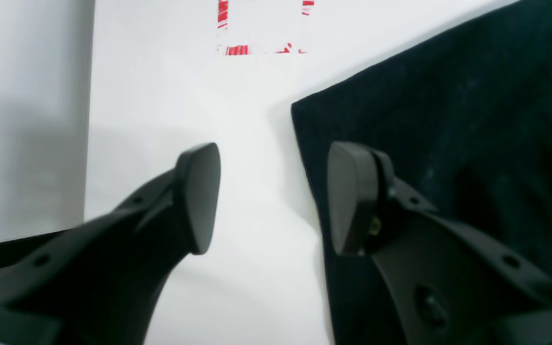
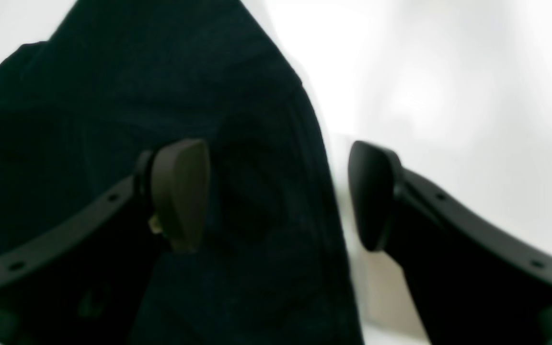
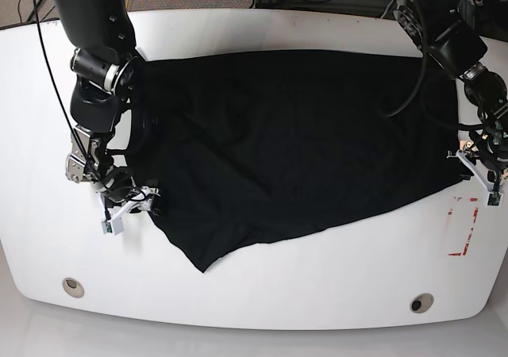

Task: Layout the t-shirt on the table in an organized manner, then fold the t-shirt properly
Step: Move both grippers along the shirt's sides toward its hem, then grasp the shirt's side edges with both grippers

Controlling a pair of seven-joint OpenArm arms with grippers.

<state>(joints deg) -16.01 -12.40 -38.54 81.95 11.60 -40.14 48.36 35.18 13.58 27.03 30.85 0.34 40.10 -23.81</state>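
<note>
A black t-shirt (image 3: 286, 135) lies spread across the white table (image 3: 262, 293), bunched and folded over at its lower left. My left gripper (image 3: 475, 166) sits at the shirt's right edge. In the left wrist view it (image 1: 273, 196) is open, one finger over the t-shirt (image 1: 448, 120) and the other over the bare table (image 1: 161, 96), with nothing between them. My right gripper (image 3: 139, 201) is at the shirt's left edge. It (image 2: 278, 196) is also open and straddles the edge of the t-shirt (image 2: 113, 96), with its outer finger over the table (image 2: 448, 96).
A red-outlined rectangle mark (image 3: 463, 226) lies on the table just in front of the left gripper and shows in the left wrist view (image 1: 261, 28). Two round grommet holes (image 3: 73, 286) (image 3: 421, 302) sit near the table's front edge. Cables hang from both arms.
</note>
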